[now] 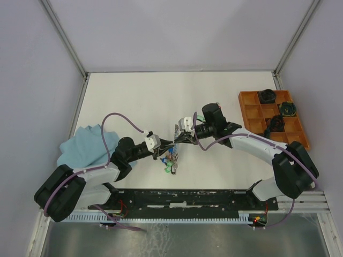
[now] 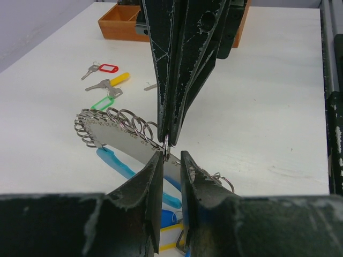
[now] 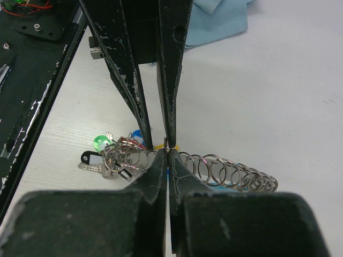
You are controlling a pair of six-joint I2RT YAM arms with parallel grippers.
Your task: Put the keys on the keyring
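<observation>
The keyring (image 2: 115,136), a flat grey metal loop strung with several small split rings and with a blue sleeve (image 2: 114,161), is held above the table between both grippers. My left gripper (image 2: 171,156) has its jaws narrowly apart with only the tip of the small ring in my right gripper between them. My right gripper (image 3: 168,152) is shut on a small split ring (image 3: 167,143) on the loop, tip to tip with the left fingers. In the top view the two grippers, left (image 1: 167,144) and right (image 1: 178,139), meet mid-table. Keys with red (image 2: 107,68), yellow (image 2: 119,78) and green (image 2: 102,103) tags lie loose. Green (image 3: 100,142) and black (image 3: 90,159) tagged keys hang bunched.
An orange compartment tray (image 1: 248,110) with dark coiled bundles stands at the far right. A blue cloth (image 1: 86,144) lies at the left by the left arm. A black rail (image 1: 187,198) runs along the near edge.
</observation>
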